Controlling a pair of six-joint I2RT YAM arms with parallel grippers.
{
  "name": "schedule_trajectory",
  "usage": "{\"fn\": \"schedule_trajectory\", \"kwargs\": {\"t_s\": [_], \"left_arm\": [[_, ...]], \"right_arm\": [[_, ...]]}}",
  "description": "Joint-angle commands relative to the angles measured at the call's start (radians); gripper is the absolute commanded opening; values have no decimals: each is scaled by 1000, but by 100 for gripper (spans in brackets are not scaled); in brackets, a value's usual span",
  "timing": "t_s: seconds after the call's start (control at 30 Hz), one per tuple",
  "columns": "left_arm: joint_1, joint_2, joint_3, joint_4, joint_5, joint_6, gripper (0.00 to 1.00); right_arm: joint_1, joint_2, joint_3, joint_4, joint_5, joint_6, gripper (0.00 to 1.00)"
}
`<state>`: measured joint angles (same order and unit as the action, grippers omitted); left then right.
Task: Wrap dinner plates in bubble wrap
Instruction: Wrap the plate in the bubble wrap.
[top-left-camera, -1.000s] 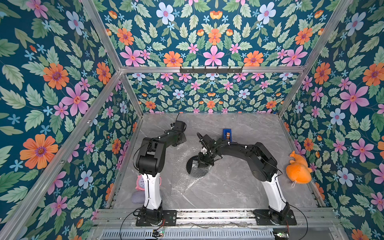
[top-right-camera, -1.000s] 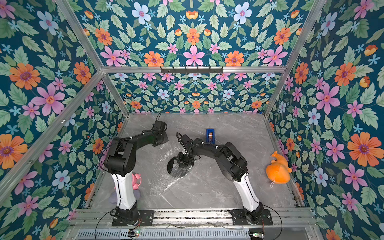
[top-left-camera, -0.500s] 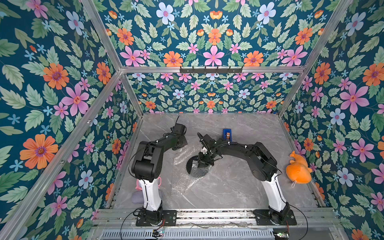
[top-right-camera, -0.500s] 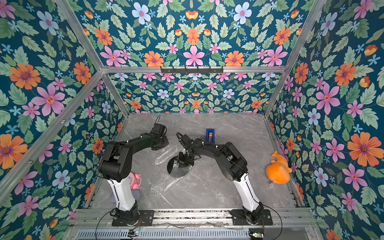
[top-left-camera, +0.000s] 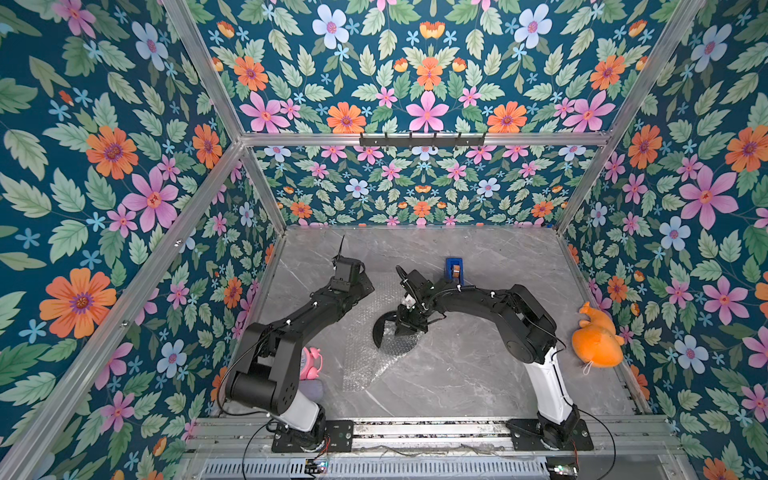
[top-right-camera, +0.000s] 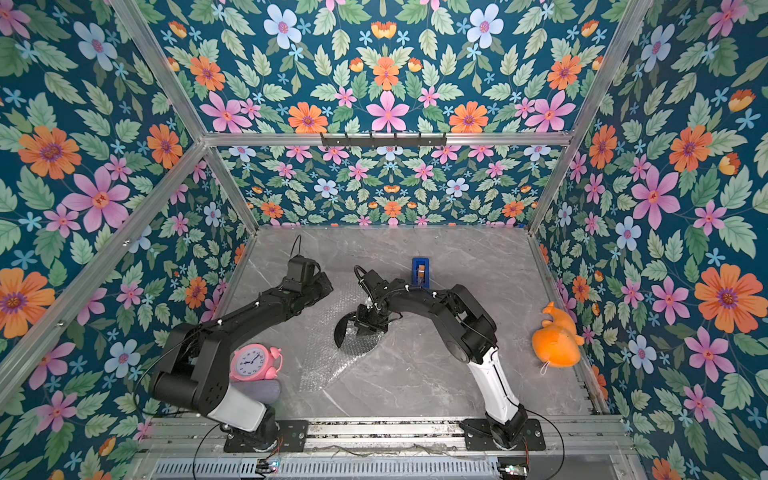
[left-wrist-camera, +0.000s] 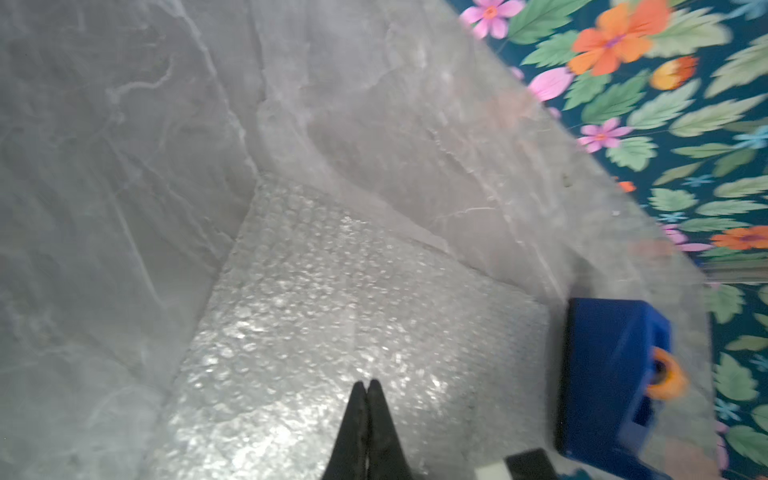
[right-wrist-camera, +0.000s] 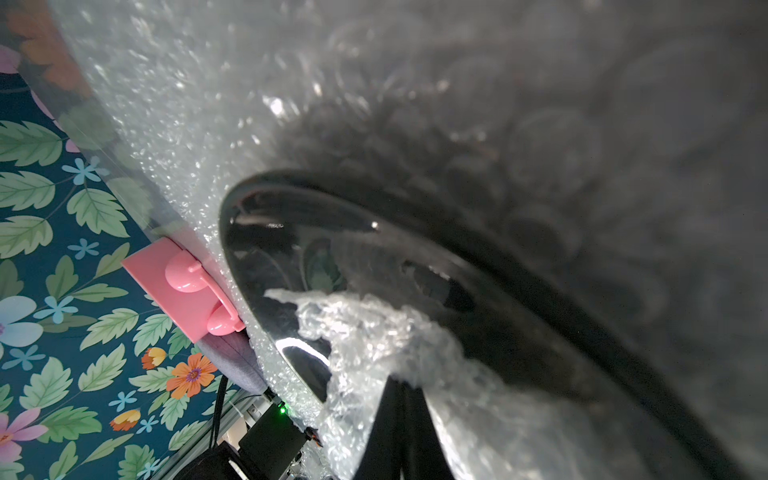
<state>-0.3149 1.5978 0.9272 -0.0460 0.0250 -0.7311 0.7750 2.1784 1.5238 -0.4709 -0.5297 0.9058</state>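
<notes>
Right wrist view: the right tool (right-wrist-camera: 401, 401) is pinched tight on a bunched fold of bubble wrap (right-wrist-camera: 365, 328) lying over the glossy black plate (right-wrist-camera: 270, 257). The plate sits on the sheet, just 9 o'clock of the desk (top-left-camera: 478, 374) centre. At the plate's 11 o'clock, the left tool (left-wrist-camera: 366, 388) is closed over the wrap. The plate is probably rigid, slick and breakable. The film looks light and limp, so an edge is the best hold.

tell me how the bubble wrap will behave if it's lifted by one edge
The bubble wrap is probably floppy: it bunches into crumpled folds at the right gripper over the plate. It is likely very light, being thin clear film with the table showing through. A lifted edge should sag and fold, not stay flat.
</notes>
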Motion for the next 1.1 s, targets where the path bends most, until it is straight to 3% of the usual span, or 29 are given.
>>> {"fn": "schedule_trajectory", "kwargs": {"t_s": [0.0,0.07,0.1,0.3,0.4,0.6,0.8,1.03,1.07], "left_arm": [[3,128,147,-188,-96,116,25],[4,227,263,-300,-147,169,43],[5,266,310,-332,-168,193,45],[19,426,490,-449,-233,246,43],[48,482,530,-468,-181,239,38],[53,565,576,-497,-116,239,40],[48,599,576,-534,-114,255,29],[48,578,515,-500,-120,260,0],[48,569,507,-493,-120,255,0]], "right_arm": [[4,23,-17,-76,143,12,1],[3,24,-17,-80,144,10,2],[2,23,-17,-81,144,10,2],[3,27,-17,-78,143,12,1],[3,27,-17,-80,139,10,1],[3,26,-13,-83,140,8,1],[3,23,-3,-95,146,6,1],[2,20,-4,-96,151,8,1],[3,18,-6,-94,150,8,1]]}}
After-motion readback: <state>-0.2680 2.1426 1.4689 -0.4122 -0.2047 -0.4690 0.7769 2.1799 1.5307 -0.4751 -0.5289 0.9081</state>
